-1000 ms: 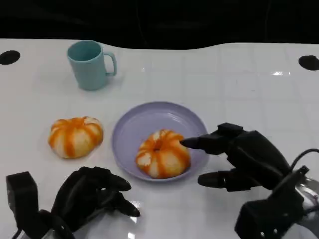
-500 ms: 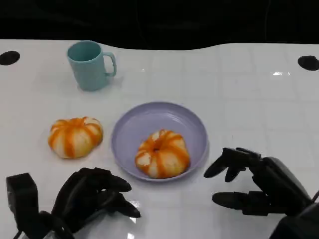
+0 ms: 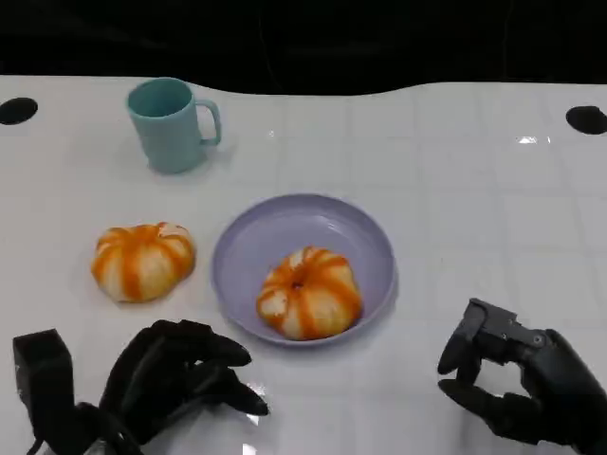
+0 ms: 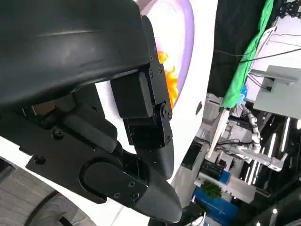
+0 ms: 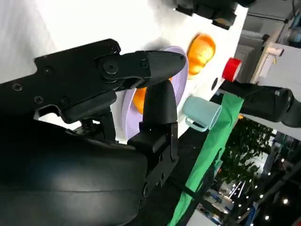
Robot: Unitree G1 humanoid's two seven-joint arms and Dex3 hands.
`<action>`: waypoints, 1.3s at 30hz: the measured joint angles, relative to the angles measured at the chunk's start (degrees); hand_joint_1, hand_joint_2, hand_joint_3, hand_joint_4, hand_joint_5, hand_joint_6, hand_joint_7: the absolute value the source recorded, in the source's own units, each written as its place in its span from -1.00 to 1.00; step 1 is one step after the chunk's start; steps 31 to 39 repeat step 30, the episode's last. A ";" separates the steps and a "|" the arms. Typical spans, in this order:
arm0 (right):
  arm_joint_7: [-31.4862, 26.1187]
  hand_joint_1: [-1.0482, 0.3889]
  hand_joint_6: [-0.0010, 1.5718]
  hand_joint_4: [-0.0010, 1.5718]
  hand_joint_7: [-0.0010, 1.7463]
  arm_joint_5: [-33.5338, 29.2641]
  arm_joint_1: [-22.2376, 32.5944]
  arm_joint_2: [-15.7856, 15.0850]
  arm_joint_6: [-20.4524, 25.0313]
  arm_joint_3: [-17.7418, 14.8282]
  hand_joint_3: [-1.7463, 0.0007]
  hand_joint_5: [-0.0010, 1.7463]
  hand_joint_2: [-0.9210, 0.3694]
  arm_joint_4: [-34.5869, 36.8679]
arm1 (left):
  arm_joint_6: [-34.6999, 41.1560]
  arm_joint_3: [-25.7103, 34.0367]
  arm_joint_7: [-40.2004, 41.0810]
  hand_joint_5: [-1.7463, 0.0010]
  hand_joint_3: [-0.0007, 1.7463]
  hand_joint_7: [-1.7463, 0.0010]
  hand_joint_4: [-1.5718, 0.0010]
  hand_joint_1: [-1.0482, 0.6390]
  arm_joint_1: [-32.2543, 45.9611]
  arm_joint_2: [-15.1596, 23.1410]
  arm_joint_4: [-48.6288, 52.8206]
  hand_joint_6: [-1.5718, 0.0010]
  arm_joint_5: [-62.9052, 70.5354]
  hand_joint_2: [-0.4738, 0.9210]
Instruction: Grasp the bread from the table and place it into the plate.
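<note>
Glossy white surface, round lilac plate holding one orange-striped round bread, second striped bread on the surface left of the plate, teal mug beyond, left hand curled empty near the front edge, right hand empty, fingers nearly closed, right of the plate.

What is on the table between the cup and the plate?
Nothing: in the head view, bare white table separates the cup from the plate.
</note>
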 measured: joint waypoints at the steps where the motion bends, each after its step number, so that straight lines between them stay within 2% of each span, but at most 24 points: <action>1: 0.30 -0.26 -0.46 -0.24 0.92 0.31 0.23 0.27 0.30 -0.32 0.58 1.00 -1.00 -0.20 | 0.03 0.01 0.00 0.70 -1.00 0.96 -1.00 -0.97 0.01 0.01 -0.02 -1.00 0.00 0.79; 9: 2.02 -0.22 -0.42 -0.17 0.89 2.04 0.58 3.99 4.89 -2.11 0.61 1.00 -1.00 -0.71 | 0.55 0.31 -0.21 0.69 -1.00 0.96 -1.00 -0.97 0.01 0.32 -0.02 -1.00 -0.39 0.79; 15: 5.59 -0.25 -0.38 -0.18 0.91 5.38 0.58 5.86 7.63 -2.91 0.62 1.00 -1.00 -1.00 | 0.57 0.28 -0.23 0.70 -0.99 0.96 -1.00 -0.97 0.01 0.51 -0.02 -1.00 -0.41 0.80; 23: 8.57 -0.30 -0.32 -0.14 0.92 7.14 1.75 6.49 9.66 -3.95 0.68 1.00 -1.00 -1.56 | 0.39 0.24 -0.22 0.69 -1.00 0.96 -1.00 -0.97 0.01 0.50 0.01 -1.00 -0.39 0.80; 30: 12.06 -0.32 -0.28 -0.09 0.89 11.07 2.63 7.37 15.45 -4.54 0.68 1.00 -1.00 -4.15 | 0.39 0.19 -0.22 0.69 -1.00 0.96 -1.00 -0.96 0.02 0.48 0.01 -1.00 -0.39 0.80; 39: 12.06 -0.32 -0.28 -0.09 0.89 11.07 2.63 7.37 15.45 -4.54 0.68 1.00 -1.00 -4.15 | 0.39 0.19 -0.22 0.69 -1.00 0.96 -1.00 -0.96 0.02 0.48 0.01 -1.00 -0.39 0.80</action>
